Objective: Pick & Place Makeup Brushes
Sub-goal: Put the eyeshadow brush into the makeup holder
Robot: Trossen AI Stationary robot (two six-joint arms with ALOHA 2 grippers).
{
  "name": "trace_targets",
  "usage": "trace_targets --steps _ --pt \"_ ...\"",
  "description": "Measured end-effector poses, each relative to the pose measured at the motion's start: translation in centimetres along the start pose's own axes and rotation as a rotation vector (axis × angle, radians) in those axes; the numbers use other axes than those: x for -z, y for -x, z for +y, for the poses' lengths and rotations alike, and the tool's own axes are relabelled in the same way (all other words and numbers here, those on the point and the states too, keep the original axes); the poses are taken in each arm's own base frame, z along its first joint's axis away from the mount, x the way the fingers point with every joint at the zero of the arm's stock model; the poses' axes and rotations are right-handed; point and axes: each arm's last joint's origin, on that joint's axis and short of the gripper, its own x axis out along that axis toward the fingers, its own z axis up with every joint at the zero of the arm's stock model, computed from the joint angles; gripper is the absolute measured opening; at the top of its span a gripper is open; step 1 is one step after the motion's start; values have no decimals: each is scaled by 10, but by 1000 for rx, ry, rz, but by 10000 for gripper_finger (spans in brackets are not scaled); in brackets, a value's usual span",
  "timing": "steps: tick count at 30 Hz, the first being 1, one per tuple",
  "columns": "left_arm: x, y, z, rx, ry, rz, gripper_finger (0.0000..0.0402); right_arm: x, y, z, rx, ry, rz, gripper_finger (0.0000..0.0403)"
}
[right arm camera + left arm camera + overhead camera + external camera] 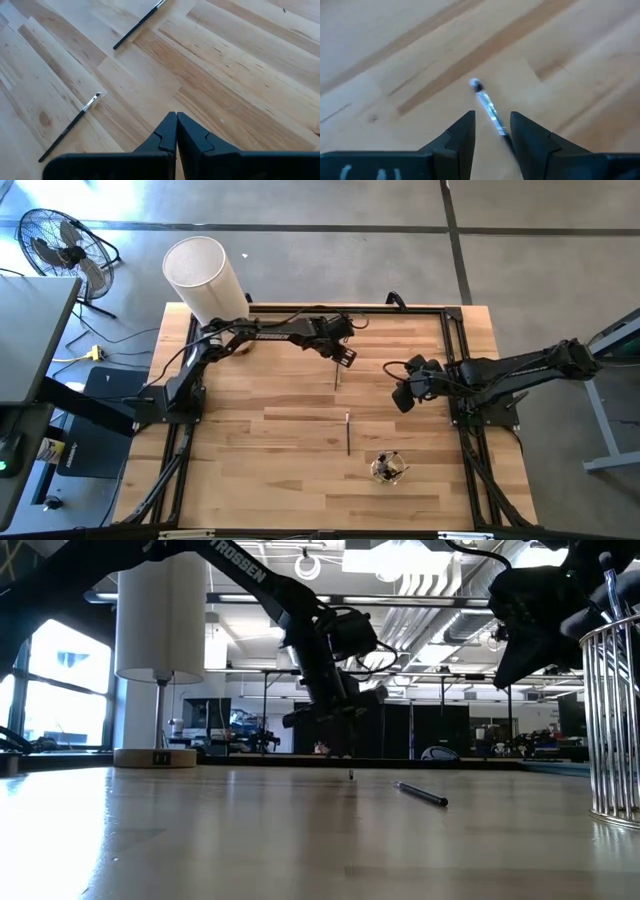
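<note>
My left jaws are part open above a makeup brush, and the left gripper hangs over the far middle of the counter with the brush lying flat on the wood below it. The right jaws are pressed together on nothing; the right gripper waits over the right side of the counter.

A second brush lies flat near the middle of the counter, and the right wrist view shows two lying brushes, one of which I take to be the same one. A wire holder stands toward the near right (a few handles seem to stick up from it already).

As I judge it, the step in hand is reaching to grasp the first brush for that holder. Once it is gripped I would lift it higher first, so that the hanging tip clears the rim, keep it upright, travel slowly so it does not swing or slip, and centre it over the opening before I release.
</note>
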Motion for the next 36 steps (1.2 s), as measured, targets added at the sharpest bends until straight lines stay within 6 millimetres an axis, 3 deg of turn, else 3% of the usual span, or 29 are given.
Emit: trace_targets --steps 3,10,15,18,23,28,32,36 --pt "-2 15 -5 44 -83 -16 122 0 0 0 0 2 0 3" --pt "1 82 -37 165 -225 -149 122 0 0 0 0 3 1 7" --pt "24 134 -68 232 -310 -239 117 0 0 0 -1 4 4 7" --pt "50 154 -90 277 -366 -260 90 0 0 0 -3 5 8 3" --pt "99 172 -122 370 -410 -193 10 1 0 0 -4 5 12 3" --pt "151 183 -136 397 -609 -21 19 1 0 0 -15 4 22 8" --pt "191 171 -146 339 -610 90 6 1 0 1 -21 3 29 6" --pt "219 169 -158 345 -635 87 2 1 0 3 -53 -33 46 1"
